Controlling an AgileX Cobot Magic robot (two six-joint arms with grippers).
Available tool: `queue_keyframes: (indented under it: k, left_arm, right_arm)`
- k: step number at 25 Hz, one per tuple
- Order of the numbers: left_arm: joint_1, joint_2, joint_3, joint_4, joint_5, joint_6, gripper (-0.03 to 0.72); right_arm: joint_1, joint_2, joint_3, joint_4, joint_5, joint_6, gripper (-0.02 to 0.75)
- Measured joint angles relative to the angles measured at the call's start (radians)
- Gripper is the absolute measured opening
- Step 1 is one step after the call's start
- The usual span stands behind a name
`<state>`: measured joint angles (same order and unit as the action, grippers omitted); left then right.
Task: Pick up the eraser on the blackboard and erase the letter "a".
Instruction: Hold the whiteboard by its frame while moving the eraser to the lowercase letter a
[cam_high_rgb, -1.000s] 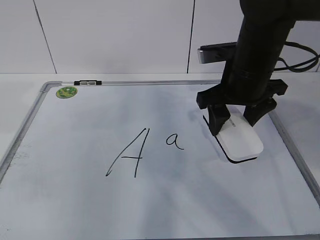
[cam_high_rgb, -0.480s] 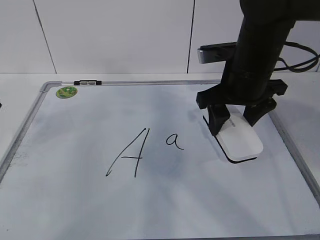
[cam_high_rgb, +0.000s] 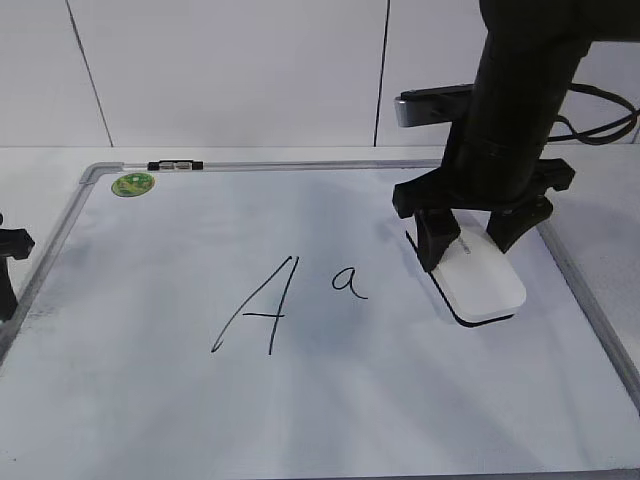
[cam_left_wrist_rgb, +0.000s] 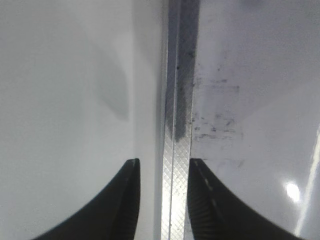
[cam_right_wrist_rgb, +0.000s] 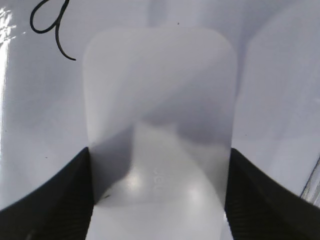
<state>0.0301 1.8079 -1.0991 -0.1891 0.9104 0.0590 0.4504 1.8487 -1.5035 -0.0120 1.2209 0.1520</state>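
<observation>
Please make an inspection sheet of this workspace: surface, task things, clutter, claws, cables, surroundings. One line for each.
Surface: blackboard, white, grey frame, lying flat on a pale table; faint smudges near its left edge.
Job's things: eraser held above the board, right of the letter "a"; the "a" is unerased.
Clutter: large capital "A", green sticker, small black clip on the top frame.
Claws: right claw has one finger at each side of the eraser; left claw open, straddling the left frame.
Cables: black cable behind the right arm.
Surroundings: white panelled wall.
</observation>
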Motion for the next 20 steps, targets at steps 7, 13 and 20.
queue_keyframes:
  k: [7,13,20]
  left_arm:
    - [0.000,0.027,-0.002,-0.007,-0.017,0.000,0.245]
    - [0.000,0.057,-0.004,-0.011,-0.019,0.000,0.244]
    - [0.000,0.059,-0.006,-0.019,-0.021,0.000,0.126]
  right_arm:
    - [0.000,0.000,0.000,0.000,0.000,-0.004,0.524]
    - [0.000,0.000,0.000,0.000,0.000,-0.008,0.524]
    - [0.000,0.000,0.000,0.000,0.000,-0.012,0.524]
